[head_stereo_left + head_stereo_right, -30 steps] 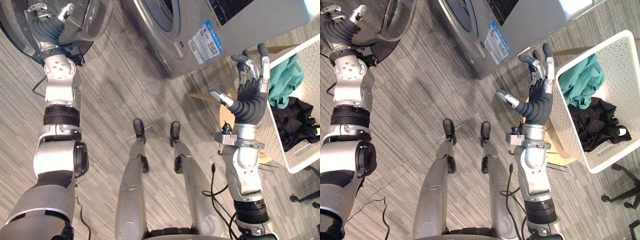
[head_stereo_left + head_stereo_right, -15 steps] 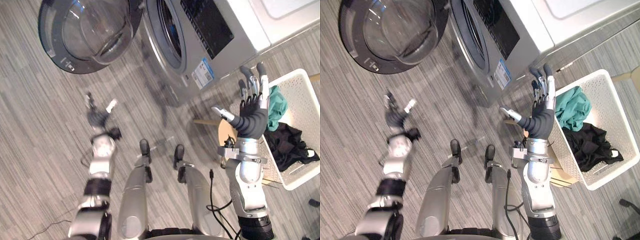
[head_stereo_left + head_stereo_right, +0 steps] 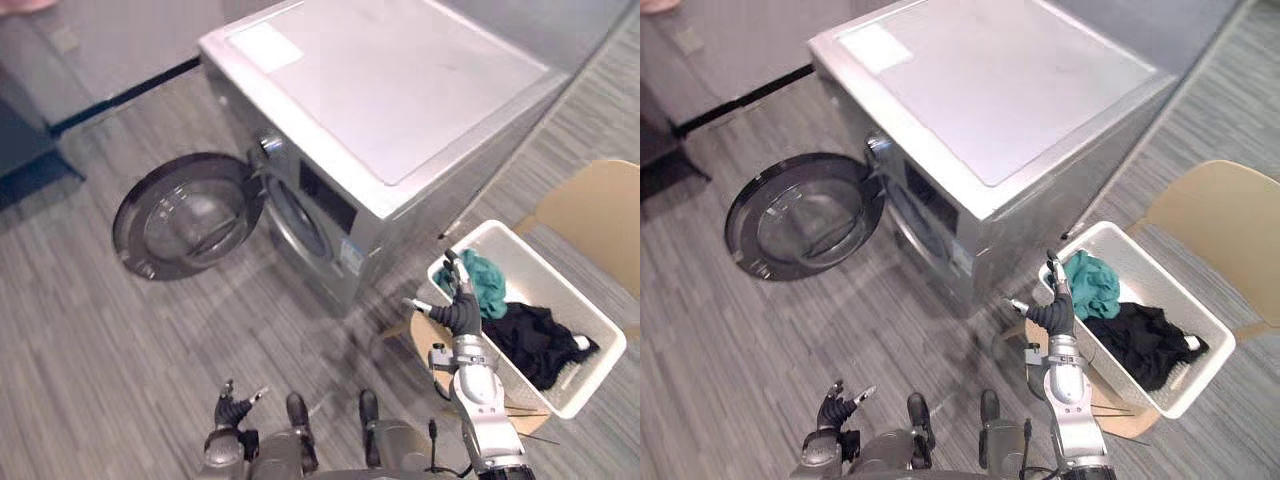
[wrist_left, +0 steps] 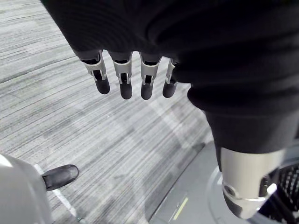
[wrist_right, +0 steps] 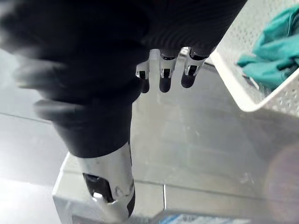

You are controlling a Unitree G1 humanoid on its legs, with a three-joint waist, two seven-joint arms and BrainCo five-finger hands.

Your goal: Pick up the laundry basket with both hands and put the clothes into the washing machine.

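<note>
Currently, the right hand [image 3: 462, 314] is raised with its fingers [image 5: 162, 80] straight and its thumb spread out to the side, holding nothing. Just beside its fingertips, on the outer side, is the near corner of the white laundry basket [image 3: 560, 283]; whether the hand touches the basket's wall cannot be told. The basket rests on the seat of a tan chair that pokes out below the hand's wrist. Inside the basket, a teal garment [image 3: 486, 286] lies in the end closest to the right hand, and a black garment [image 3: 536, 340] lies past it, towards the far end. The chair's backrest stands beyond the basket, further from the hand.

Ahead of the right hand's fingertips stands the silver washing machine [image 3: 400, 110]. Its round door [image 3: 186, 216] is swung wide open, on the side towards the left hand.

The left hand [image 3: 232, 408] hangs low, well apart from the basket and from the door, over the grey wood-patterned floor [image 4: 93, 130]. Its fingers [image 4: 124, 79] are straight in a row and its thumb stands apart, with nothing in its grasp.
</note>
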